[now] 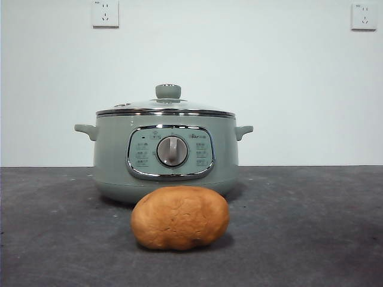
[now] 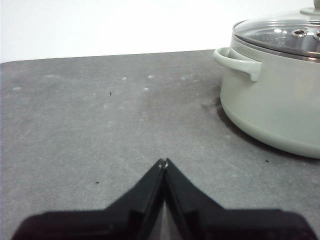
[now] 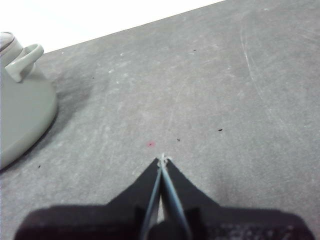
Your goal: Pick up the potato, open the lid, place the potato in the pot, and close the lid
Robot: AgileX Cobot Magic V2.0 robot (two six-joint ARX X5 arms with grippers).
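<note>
We see a dark grey table (image 1: 311, 239), a plain white wall (image 1: 269, 72), and two white wall sockets (image 1: 105, 13) (image 1: 364, 16) up top.

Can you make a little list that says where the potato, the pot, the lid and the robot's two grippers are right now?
potato: lying on the dark table, in front of the pot, not held
pot: standing on the table behind the potato
lid: closed on the pot
left gripper: shut, holding nothing, over bare table beside the pot
right gripper: shut, holding nothing, over bare table on the pot's other side
task progress: not started
</note>
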